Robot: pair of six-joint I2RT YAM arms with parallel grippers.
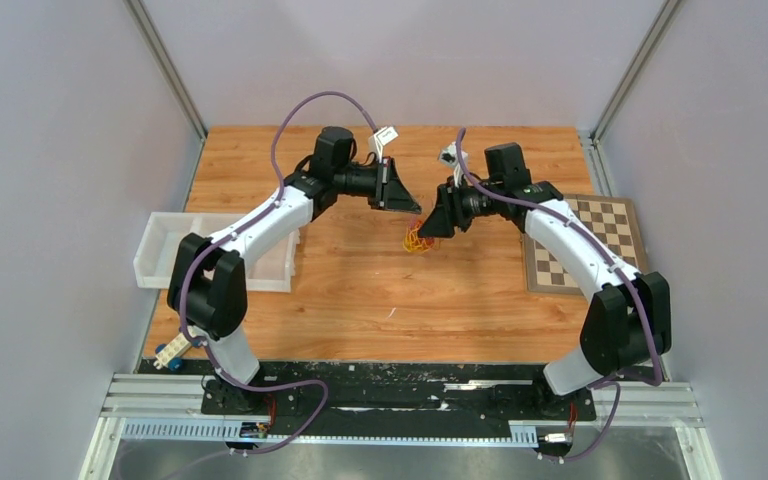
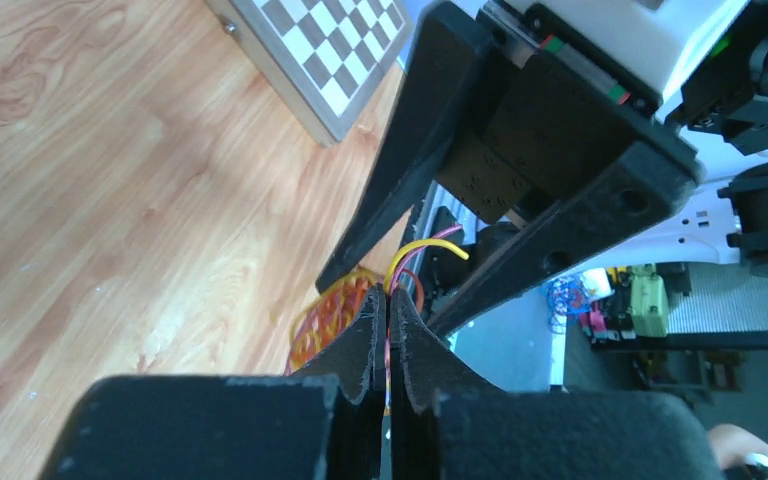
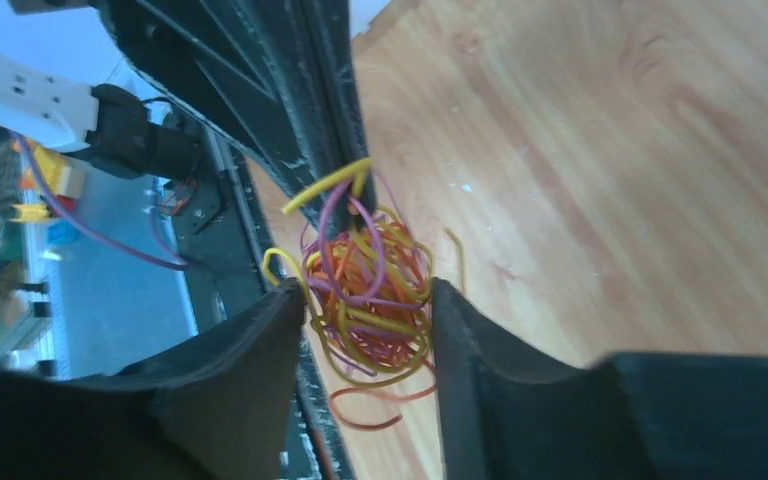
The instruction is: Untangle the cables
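**Two Tools Meet at a Clump of Cables**

Close to the arm bases, the wooden table [image 1: 360,300] is bare. A bit further back, a white bin [image 1: 155,262] sits on the left side, partly under the left arm. A checkered board [image 1: 610,225] lies on the right side, partly under the right arm.

Past those, near the middle of the table, is a curly clump of cables [image 3: 370,290] in red, orange, yellow and pink. Both arms reach in to it from the two sides.

The right tool [image 3: 370,300] is spread apart, with one finger on each side of the clump. I cannot tell if the fingers touch it.

The left tool [image 2: 388,315] is pressed together, pinching some strands at the top of the clump. A yellow strand and a pink one stick out past its tips. The clump hangs below it. The bottom does not rest on the table.
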